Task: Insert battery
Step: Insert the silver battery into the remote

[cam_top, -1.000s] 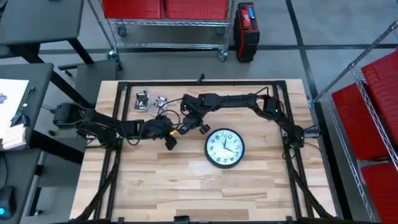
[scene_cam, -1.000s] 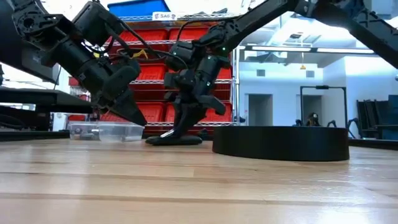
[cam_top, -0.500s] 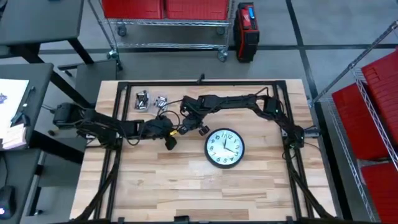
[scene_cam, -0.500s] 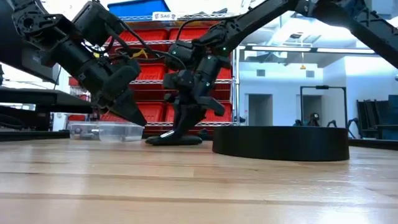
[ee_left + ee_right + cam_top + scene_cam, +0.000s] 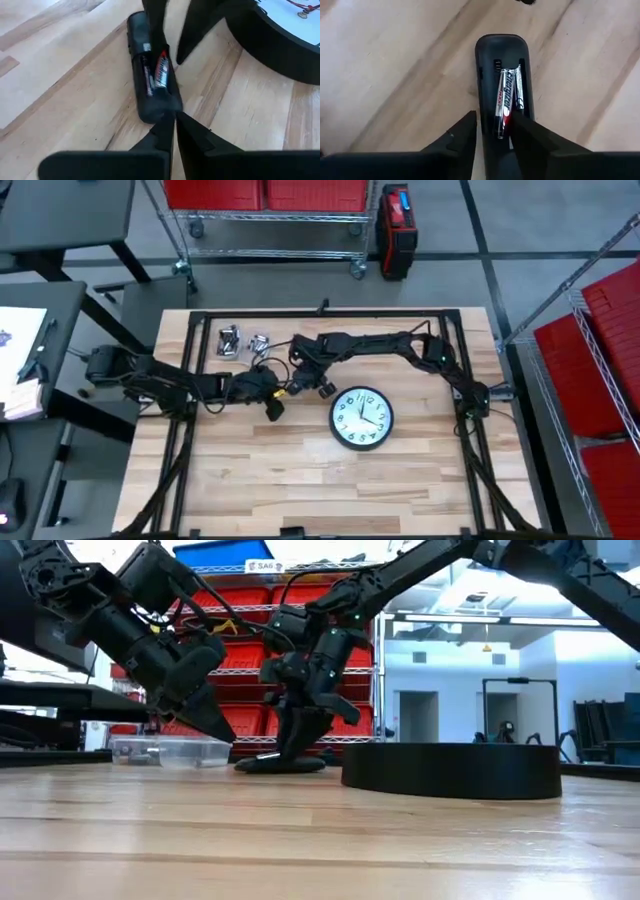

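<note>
**benchwatcher:** Standing by the table, reading it left to right. The left gripper (image 5: 174,125) is hovering just short of one end of the remote (image 5: 150,75), fingers pressed together and carrying nothing. Next along, the right gripper (image 5: 492,127) is coming down onto the same remote, and the clock (image 5: 361,418) is lying face-up just to the right of all that.

**aa_cell:** So where's the battery sitting? And which arm is actually doing the job?

**benchwatcher:** The battery (image 5: 503,102) is lying in the remote's open bay, and the right gripper has one fingertip at its near end. Looks to me like it's riding a bit high, not fully seated yet, but I'm judging that, not seeing it for sure. There seems to be a second cell beside it in the bay.

**aa_cell:** Which way is it pointing?

**benchwatcher:** That's the bit that matters. The battery's long axis is running along the remote's long axis, straight out ahead of the right fingers. The left gripper is sitting at the opposite end of the remote, on that same line. So the right arm is the nearer one, already touching, and I'm guessing the next move is a press down and along that axis, with the left bracing the far end.
</note>
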`<move>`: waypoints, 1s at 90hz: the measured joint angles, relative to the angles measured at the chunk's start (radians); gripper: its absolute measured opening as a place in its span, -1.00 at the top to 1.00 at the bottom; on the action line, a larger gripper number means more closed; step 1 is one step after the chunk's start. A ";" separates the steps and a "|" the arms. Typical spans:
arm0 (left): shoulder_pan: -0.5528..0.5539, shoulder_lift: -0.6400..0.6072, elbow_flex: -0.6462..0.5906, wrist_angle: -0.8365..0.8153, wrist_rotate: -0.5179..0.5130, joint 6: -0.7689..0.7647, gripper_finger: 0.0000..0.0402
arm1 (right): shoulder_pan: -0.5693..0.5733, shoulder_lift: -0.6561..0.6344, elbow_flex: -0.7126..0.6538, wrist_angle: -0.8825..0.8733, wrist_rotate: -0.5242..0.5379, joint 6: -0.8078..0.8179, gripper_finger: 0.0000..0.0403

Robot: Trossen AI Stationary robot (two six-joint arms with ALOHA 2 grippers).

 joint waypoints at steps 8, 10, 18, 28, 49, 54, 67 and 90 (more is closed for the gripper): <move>0.000 0.000 0.000 0.002 0.000 0.000 1.00 | -0.002 -0.007 0.039 -0.044 0.003 0.001 0.46; 0.000 0.000 0.000 0.002 0.000 0.000 1.00 | -0.002 -0.009 0.045 -0.055 0.003 0.001 0.46; 0.000 0.000 0.000 0.002 0.000 0.000 1.00 | -0.004 -0.019 0.057 -0.080 -0.027 0.004 0.46; 0.000 0.000 0.000 0.002 0.000 0.000 1.00 | -0.008 -0.024 0.057 -0.098 -0.063 0.011 0.46; 0.000 0.000 0.004 0.006 0.000 -0.002 1.00 | -0.016 -0.048 0.057 -0.142 -0.065 0.038 0.48; 0.001 0.000 0.014 0.016 0.000 0.001 1.00 | -0.023 -0.066 0.057 -0.167 -0.066 0.056 0.50; 0.018 0.000 0.051 0.021 0.001 0.024 1.00 | -0.082 -0.098 0.051 -0.182 -0.212 0.141 0.63; 0.097 -0.001 0.058 -0.009 0.000 0.008 1.00 | -0.174 -0.114 -0.077 -0.060 -0.363 0.410 0.97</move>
